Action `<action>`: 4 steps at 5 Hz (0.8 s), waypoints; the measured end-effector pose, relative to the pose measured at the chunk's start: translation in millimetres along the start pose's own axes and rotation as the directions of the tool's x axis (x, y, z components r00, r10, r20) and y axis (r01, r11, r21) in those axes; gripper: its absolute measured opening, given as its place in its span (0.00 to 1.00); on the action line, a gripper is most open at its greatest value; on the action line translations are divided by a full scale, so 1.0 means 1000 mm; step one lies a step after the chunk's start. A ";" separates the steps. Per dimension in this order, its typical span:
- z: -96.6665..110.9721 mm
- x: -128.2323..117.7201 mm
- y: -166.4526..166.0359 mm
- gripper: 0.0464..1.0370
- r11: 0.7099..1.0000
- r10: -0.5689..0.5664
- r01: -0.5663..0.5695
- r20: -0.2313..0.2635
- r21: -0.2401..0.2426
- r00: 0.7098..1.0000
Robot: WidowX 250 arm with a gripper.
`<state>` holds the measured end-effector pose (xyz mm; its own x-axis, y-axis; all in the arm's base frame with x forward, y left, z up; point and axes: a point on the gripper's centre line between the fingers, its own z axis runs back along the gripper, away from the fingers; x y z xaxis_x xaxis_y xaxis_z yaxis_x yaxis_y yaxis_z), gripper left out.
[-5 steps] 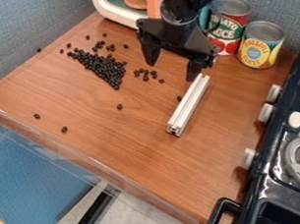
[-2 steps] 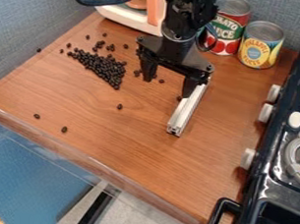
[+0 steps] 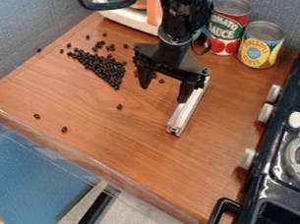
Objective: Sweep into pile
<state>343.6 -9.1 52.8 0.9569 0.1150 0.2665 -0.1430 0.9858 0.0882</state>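
The gripper hangs over the upper middle of the wooden counter, open, with its two fingers wide apart and nothing held between them. Its right-hand finger overlaps the upper left side of a white metal bar; whether they touch I cannot tell. The bar lies flat at a slant. Left of the gripper, dark beans form a dense wedge-shaped cluster. A single bean lies below the cluster, and two other beans rest near the front left edge. A few beans are partly hidden behind the gripper.
Tomato sauce can and pineapple can stand at the back right, near the wall. A white-framed toy stands behind the arm. The dark toy stove borders the counter on the right.
The gripper has come down and toward the viewer from the back, then shifted slightly left, and now overlaps the bar's upper part. Bar and beans look unmoved.
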 end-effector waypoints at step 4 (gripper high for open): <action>-0.006 0.009 -0.021 0.96 0.999 0.035 -0.036 -0.042 -0.038 0.999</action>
<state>356.8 -28.3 47.9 0.9613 0.1540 0.2284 -0.1678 0.9849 0.0420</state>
